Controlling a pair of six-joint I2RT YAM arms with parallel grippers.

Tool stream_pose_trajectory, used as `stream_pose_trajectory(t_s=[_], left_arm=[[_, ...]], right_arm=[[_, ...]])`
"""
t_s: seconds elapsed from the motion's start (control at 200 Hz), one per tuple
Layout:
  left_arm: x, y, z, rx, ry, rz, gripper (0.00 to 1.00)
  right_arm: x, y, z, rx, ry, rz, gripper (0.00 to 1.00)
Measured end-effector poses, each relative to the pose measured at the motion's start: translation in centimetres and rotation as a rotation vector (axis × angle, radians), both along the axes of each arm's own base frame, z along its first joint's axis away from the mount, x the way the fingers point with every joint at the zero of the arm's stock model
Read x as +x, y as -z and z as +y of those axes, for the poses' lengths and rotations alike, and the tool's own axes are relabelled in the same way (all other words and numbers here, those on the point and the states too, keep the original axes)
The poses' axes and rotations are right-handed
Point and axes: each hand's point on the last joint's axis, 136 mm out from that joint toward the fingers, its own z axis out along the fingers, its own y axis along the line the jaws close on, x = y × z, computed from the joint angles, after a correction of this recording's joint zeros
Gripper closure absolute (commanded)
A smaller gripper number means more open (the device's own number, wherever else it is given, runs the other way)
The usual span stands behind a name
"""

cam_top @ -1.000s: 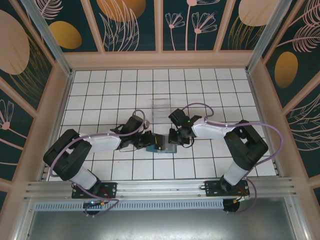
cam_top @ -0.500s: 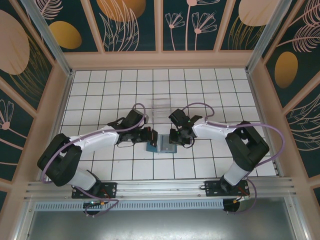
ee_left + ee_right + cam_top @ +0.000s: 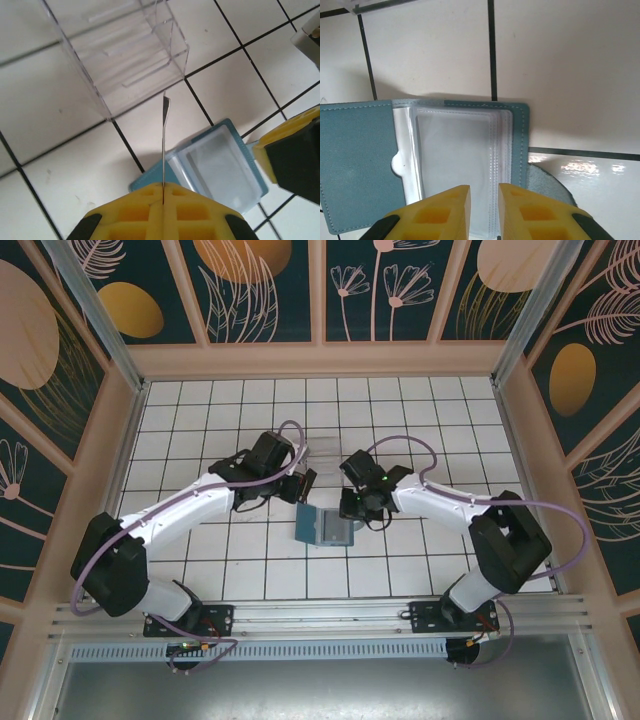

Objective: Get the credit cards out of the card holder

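Observation:
The teal card holder (image 3: 322,527) lies open on the tiles, its clear sleeves (image 3: 455,155) facing up. One thin credit card (image 3: 164,135), seen edge-on, sticks out of my left gripper (image 3: 163,186), which is shut on it. That gripper (image 3: 299,488) hangs just beyond the holder's far left corner, close to the clear plastic box. My right gripper (image 3: 484,192) stands over the holder's far right part, its jaws a narrow gap apart with the sleeve showing between them. I cannot tell whether its tips touch the sleeves.
A clear plastic box (image 3: 322,453) stands on the tiles just beyond the holder, right ahead of the held card (image 3: 120,55). A loose teal flap (image 3: 547,187) curls up beside the right finger. Wooden walls ring the tiled floor.
My left gripper has drawn away from the card holder toward the clear box, carrying the card. The holder's sleeves now lie uncovered. The right gripper has stayed at the holder.

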Motion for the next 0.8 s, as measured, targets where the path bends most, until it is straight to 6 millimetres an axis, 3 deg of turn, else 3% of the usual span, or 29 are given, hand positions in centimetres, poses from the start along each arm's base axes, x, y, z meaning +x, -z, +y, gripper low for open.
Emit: stream_pose_trajectory(t_s=[0.25, 0.515, 0.796], left_arm=[[2.8, -1.6, -0.8, 0.176, 0.214, -0.181, 1.00], [4.1, -1.3, -2.5, 0.320, 0.510, -0.276, 1.00], [7.4, 0.0, -4.8, 0.420, 0.727, -0.267, 1.00]], right_arm=[[0.9, -0.9, -1.8, -0.032, 0.046, -0.040, 0.78], [1.7, -2.0, -2.9, -0.036, 0.076, -0.075, 0.77], [1.8, -2.4, -3.1, -0.032, 0.075, -0.085, 0.77]])
